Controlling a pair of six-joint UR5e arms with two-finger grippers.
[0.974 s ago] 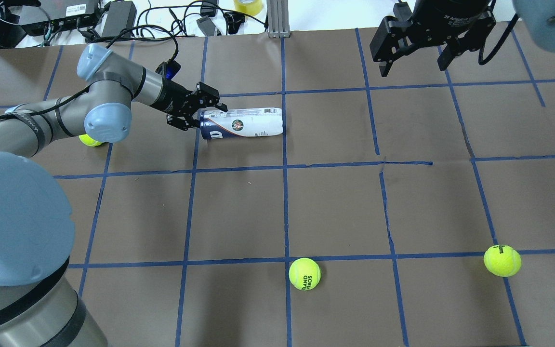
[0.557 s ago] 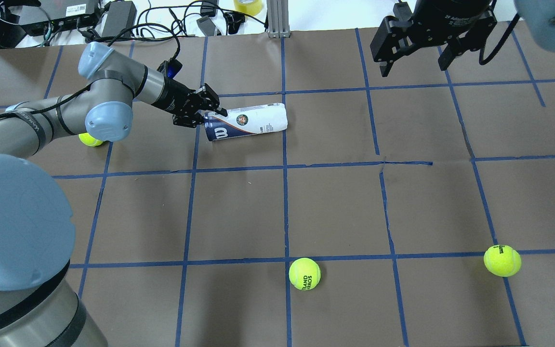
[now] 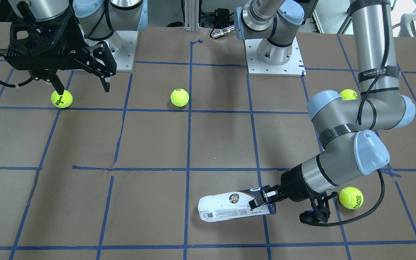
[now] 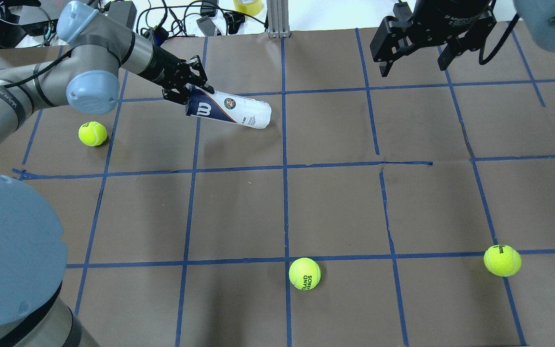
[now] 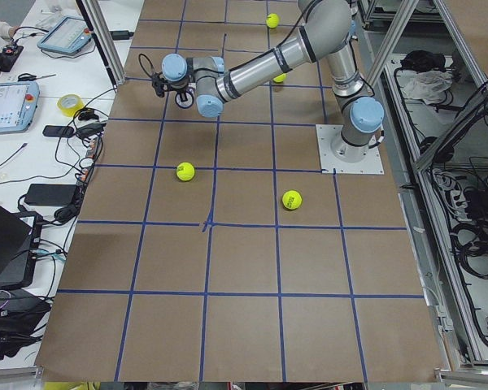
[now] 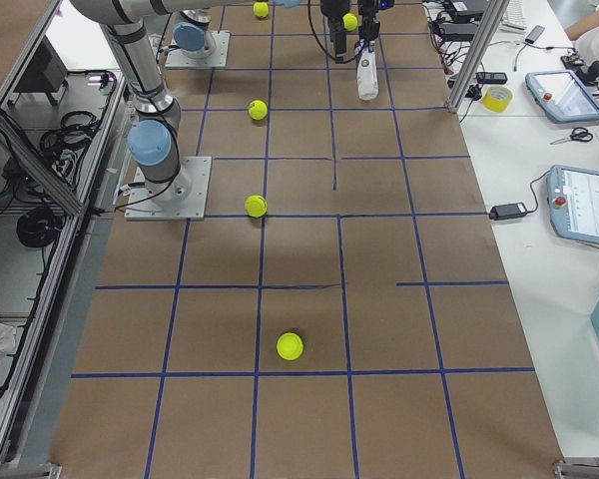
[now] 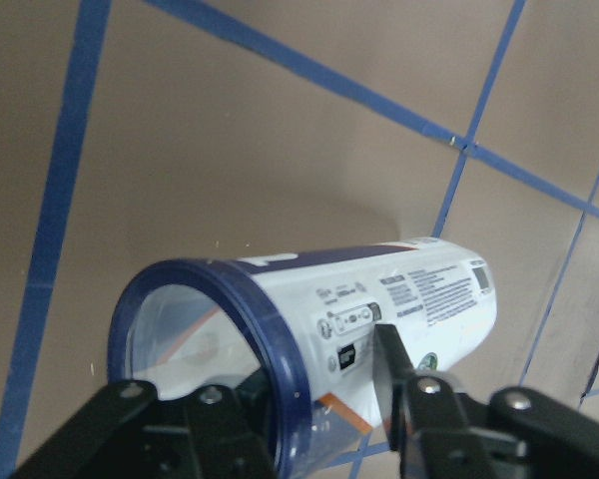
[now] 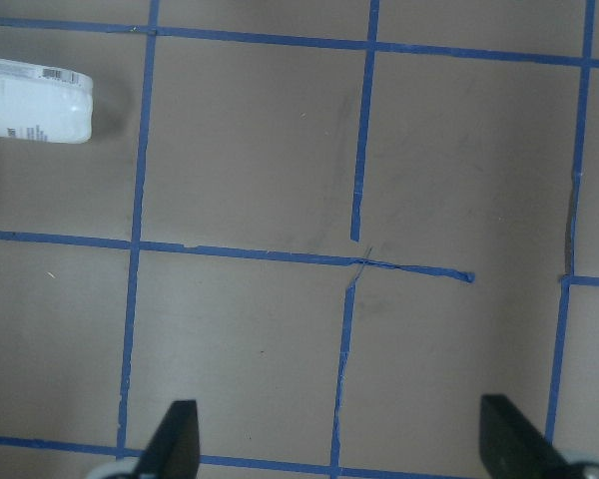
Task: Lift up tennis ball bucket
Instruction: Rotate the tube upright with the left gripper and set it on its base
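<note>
The tennis ball bucket (image 4: 231,110) is a white tube with a navy W band at its open end. My left gripper (image 4: 195,94) is shut on the rim of that navy end and holds it raised over the brown paper, with the white far end tilted lower. The front-facing view shows the bucket (image 3: 226,207) and the left gripper (image 3: 262,204) on it. In the left wrist view the bucket (image 7: 379,309) points away from the fingers (image 7: 389,369). My right gripper (image 4: 415,62) is open and empty at the far right, and the right wrist view shows it (image 8: 339,439) above the taped paper, with the bucket's white end at the picture's top left.
Yellow-green tennis balls lie on the paper: one near my left arm (image 4: 92,133), one at the front middle (image 4: 304,273), one at the front right (image 4: 502,260). Cables, boxes and a tape roll (image 4: 247,6) sit past the far edge.
My left gripper has moved up and toward the far left with the bucket's navy end. The bucket has swung from lying along the tape line to slanting, its white end drawn left. The right arm stayed still.
</note>
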